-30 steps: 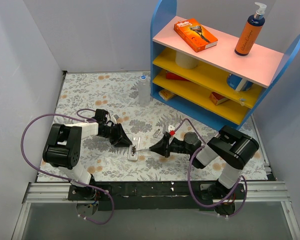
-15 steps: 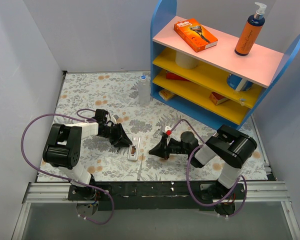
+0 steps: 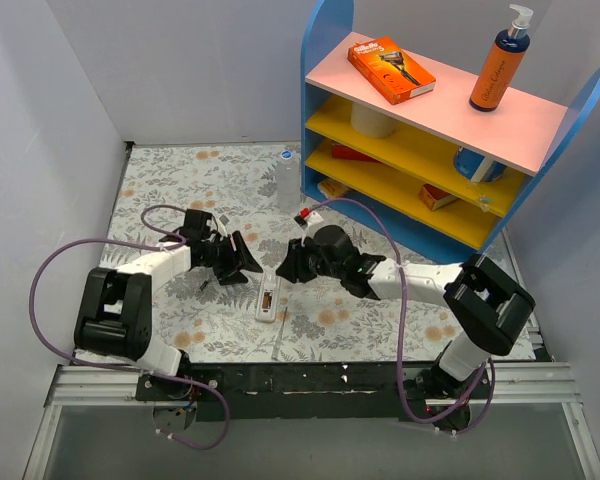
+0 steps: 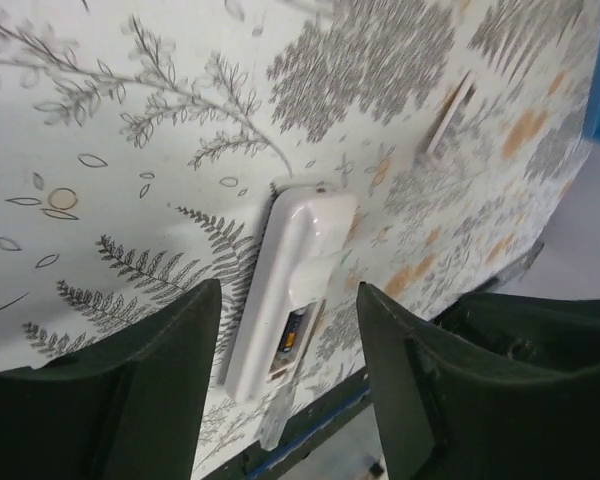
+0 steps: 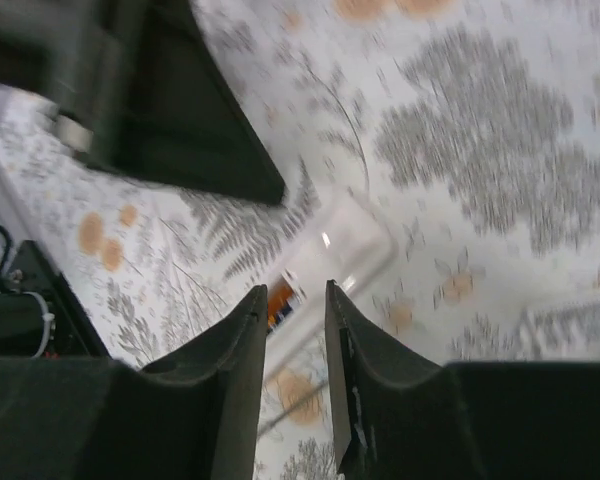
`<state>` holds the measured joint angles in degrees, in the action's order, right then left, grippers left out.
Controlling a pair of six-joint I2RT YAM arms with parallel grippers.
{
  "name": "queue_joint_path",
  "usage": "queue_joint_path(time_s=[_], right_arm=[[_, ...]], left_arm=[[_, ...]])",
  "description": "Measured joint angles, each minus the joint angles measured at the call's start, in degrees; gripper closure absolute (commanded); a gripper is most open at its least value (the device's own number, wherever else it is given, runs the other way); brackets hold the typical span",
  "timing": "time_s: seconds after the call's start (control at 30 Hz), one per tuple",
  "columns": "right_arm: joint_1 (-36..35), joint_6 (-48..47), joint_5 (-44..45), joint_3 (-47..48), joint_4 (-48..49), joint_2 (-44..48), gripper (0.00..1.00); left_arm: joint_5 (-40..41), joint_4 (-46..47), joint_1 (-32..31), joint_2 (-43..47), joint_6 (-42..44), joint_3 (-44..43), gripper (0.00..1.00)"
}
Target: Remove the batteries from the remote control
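- The remote control [image 3: 268, 297] lies flat on the floral bench [image 3: 160, 190] with its orange-brown recess [image 4: 292, 335] facing up, just ahead of the left jaws.
- Whether batteries sit in that recess is too small to tell.
- The left jaws are released and spread wide, empty, with the remote in line with their gap but apart from them.
- The right jaws are drawn to a narrow slit, grasping nothing. They hang just by the remote's far end, and the remote shows blurred through the slit.
- A clear bottle [image 3: 288, 180] stands well beyond both jaws.
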<state>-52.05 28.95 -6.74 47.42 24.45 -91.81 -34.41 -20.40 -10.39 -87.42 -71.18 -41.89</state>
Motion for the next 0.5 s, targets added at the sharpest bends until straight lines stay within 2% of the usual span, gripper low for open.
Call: queue_joint_path(time_s=[0.1,0.23,0.37,0.5], right_arm=[[-3.5,5.3,5.9,0.1,-9.0,-0.1,0.61],[-8.8,9.3,10.9,0.1,-17.6,-0.1,0.63],[-9.8,10.1,12.3,0.2,-20.1,0.0,0.63],[-9.5,10.1,12.8,-0.3,-20.5,1.4,0.63]], left_arm=[[7.4,-2.6,0.1,3.7,-1.5,-3.3,0.43],[27.3,-6.6,2.4,7.2,-4.1,-9.5,0.5],[43.3,-7.6,9.0,10.1,-5.7,-12.1,0.57],[51.2,-9.5,15.1,7.2,-5.7,-16.2,0.63]])
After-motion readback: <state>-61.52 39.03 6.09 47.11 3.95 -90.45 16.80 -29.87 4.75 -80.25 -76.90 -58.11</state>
